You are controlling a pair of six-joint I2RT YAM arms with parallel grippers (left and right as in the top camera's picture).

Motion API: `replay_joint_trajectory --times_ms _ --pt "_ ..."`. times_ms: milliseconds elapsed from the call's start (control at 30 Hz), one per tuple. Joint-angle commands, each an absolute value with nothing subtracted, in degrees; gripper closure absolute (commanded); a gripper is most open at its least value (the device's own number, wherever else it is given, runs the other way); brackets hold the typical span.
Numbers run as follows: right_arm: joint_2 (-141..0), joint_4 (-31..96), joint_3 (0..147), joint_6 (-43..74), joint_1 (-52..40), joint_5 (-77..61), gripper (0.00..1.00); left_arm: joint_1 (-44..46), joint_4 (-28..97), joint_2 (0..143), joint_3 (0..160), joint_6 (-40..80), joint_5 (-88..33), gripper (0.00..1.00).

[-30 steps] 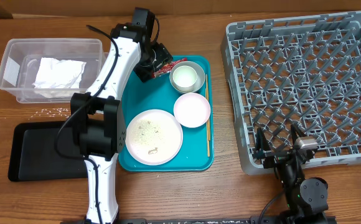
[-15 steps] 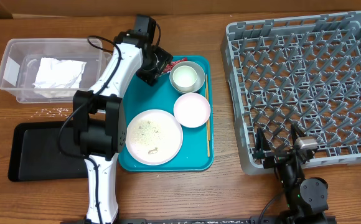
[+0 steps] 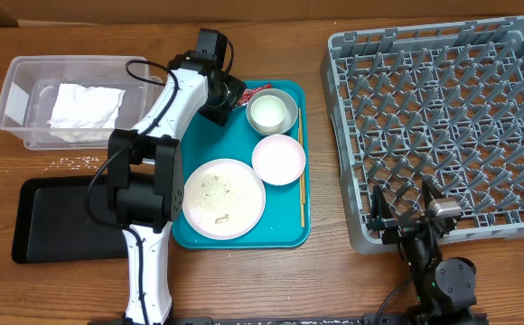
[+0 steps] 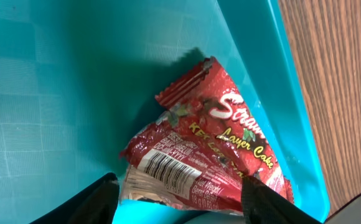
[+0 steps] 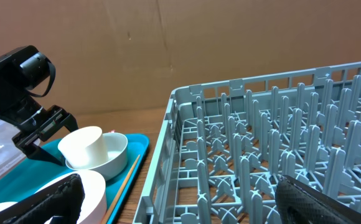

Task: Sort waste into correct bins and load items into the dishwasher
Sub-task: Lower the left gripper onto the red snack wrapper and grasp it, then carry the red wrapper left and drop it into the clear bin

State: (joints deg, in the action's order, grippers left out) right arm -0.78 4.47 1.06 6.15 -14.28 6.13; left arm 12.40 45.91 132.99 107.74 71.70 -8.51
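Left gripper (image 4: 180,202) jaws apart, straddling red wrapper (image 4: 205,149) at corner of teal tray (image 4: 75,93). Right gripper (image 5: 187,205) jaws wide apart, low beside rack (image 5: 280,124)

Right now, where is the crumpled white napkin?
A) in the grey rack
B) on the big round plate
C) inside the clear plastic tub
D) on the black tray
C: the overhead view shows the napkin lying inside the clear plastic tub at the table's far left, apart from the plate, rack and black tray.
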Motion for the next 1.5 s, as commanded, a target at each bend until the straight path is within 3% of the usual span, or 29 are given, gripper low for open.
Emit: replay_joint_trajectory --times_ms 0,567,833,1067,1467 --pt "-0.2 4.2 0.5 6.0 -14.1 5.9 0.0 12.9 45.7 133.9 107.3 72.4 -6.7 0.37" --pt "-0.2 4.2 0.5 6.0 -14.1 5.9 0.0 12.9 44.2 134.0 107.1 72.5 -4.4 0.51" --pt "-0.2 4.2 0.5 6.0 -14.1 5.9 0.0 12.9 44.1 135.3 107.0 72.4 -4.5 0.68" --pt "-0.2 4.2 0.5 6.0 -14.1 5.9 0.0 12.8 44.0 135.5 107.0 71.8 -4.3 0.96" --pt "-0.2 4.2 0.5 6.0 -14.1 5.9 0.0 10.8 46.1 127.1 107.6 64.2 -1.8 0.96"
